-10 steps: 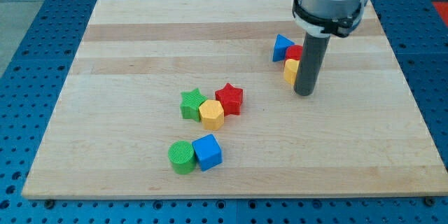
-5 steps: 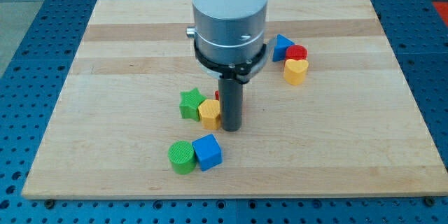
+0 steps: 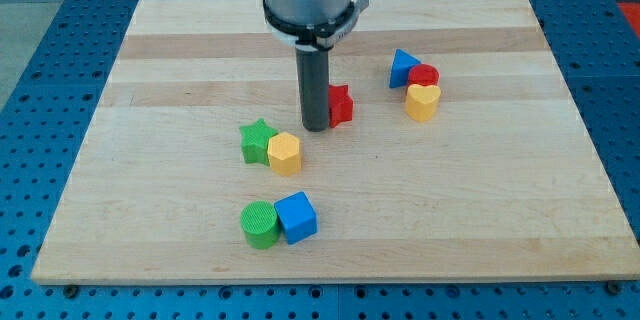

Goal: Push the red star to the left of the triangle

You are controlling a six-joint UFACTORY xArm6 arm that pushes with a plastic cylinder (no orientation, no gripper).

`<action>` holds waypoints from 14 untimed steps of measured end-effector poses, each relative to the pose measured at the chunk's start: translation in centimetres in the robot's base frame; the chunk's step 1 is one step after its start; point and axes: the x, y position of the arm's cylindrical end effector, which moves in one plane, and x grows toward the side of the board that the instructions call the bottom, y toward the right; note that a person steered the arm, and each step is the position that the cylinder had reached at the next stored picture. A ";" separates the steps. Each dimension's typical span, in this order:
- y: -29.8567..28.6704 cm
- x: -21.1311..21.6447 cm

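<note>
The red star lies near the board's middle, partly hidden behind my rod. My tip rests on the board touching the star's left side. The blue triangle sits to the star's upper right, a short gap away. A red round block touches the triangle's right side, and a yellow heart lies just below it.
A green star and a yellow hexagon lie together left of and below my tip. A green cylinder and a blue cube sit near the view's bottom. The wooden board lies on a blue pegboard.
My rod swept from beside the yellow heart to the central cluster, then toward the board's far side. The red star moved up and right, away from the green star and hexagon, which shifted slightly left.
</note>
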 end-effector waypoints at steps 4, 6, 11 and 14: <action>2.4 1.9; 2.4 -0.6; 4.5 -5.9; 4.5 -7.4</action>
